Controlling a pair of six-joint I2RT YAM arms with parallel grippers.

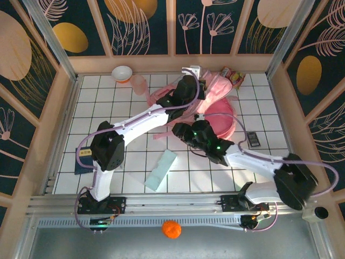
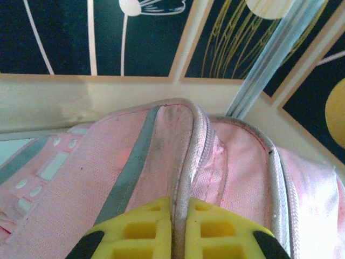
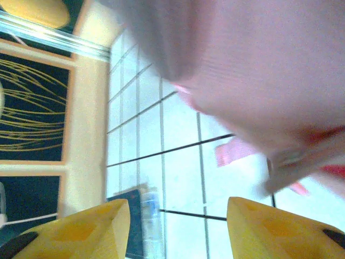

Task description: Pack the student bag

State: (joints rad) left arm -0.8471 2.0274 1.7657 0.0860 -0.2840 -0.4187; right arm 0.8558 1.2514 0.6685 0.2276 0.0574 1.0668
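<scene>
I see bright, even light from above, soft shadows on the table (image 1: 108, 102); my right wrist feed smears the student bag (image 3: 259, 65) into blur.

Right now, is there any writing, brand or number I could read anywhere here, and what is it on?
No text is readable.
Colourful packet behind the student bag: printed, but too small to read.
White patches on the student bag: plain shapes, no letters.
Dark flat device: too small to tell any markings.
</scene>
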